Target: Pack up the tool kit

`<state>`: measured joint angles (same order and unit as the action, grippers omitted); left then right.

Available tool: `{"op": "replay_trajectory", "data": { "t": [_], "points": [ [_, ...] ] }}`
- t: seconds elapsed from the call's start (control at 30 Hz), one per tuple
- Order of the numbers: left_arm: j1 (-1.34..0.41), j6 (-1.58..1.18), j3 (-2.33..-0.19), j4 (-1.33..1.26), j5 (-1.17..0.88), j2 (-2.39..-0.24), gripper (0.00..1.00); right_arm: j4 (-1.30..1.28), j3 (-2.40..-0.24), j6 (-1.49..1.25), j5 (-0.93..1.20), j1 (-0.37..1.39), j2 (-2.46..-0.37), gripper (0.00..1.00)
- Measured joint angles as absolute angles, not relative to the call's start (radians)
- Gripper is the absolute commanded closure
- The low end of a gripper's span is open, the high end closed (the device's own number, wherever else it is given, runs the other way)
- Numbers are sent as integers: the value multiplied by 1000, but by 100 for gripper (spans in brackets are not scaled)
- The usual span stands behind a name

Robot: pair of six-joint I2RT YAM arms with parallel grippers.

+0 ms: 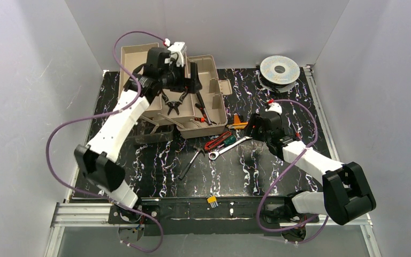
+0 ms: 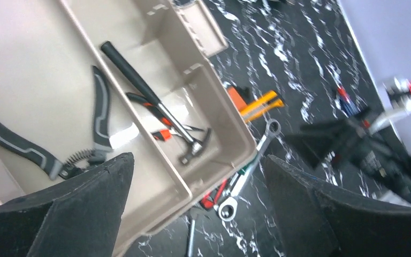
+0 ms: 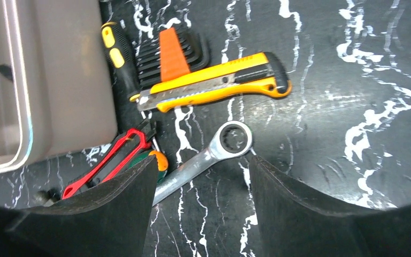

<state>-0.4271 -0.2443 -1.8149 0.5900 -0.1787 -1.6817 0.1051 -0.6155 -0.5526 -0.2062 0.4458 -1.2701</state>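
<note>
The tan toolbox (image 1: 214, 80) stands open at the back of the table. In the left wrist view its tray (image 2: 219, 107) holds grey-handled pliers (image 2: 48, 147), a hammer (image 2: 155, 115) and a small red-handled tool (image 2: 147, 104). My left gripper (image 1: 184, 83) hangs above the box, open and empty (image 2: 198, 214). A yellow knife (image 3: 214, 83), a ratchet wrench (image 3: 208, 155) and a red-handled tool (image 3: 107, 163) lie on the table beside the box. My right gripper (image 3: 200, 209) is open and empty, just above the wrench's shaft, near the knife (image 1: 238, 124).
A hex key set in an orange holder (image 3: 171, 53) and a black-yellow screwdriver (image 3: 115, 53) lie by the box wall (image 3: 48, 80). A dark tool (image 1: 190, 163) lies nearer the front. A silver wire spool (image 1: 279, 69) sits at the back right. A smoky lid (image 1: 152, 134) lies at the box's front left.
</note>
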Motion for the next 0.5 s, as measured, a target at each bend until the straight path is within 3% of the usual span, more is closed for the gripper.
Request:
{"op": "replay_trajectory", "data": {
  "t": [0.07,0.3,0.5],
  "points": [
    [-447,-222,-1733,566,-212,-1596,2,59,-638,-570,-251,445,-1268,21],
    [-608,-161,-1389,488,-216,-1355,2,-91,-704,-646,-374,445,-1232,2],
    [-658,-200,-1102,388,-183,-1200,2,-171,-704,-707,-421,442,-1190,7]
  ]
}}
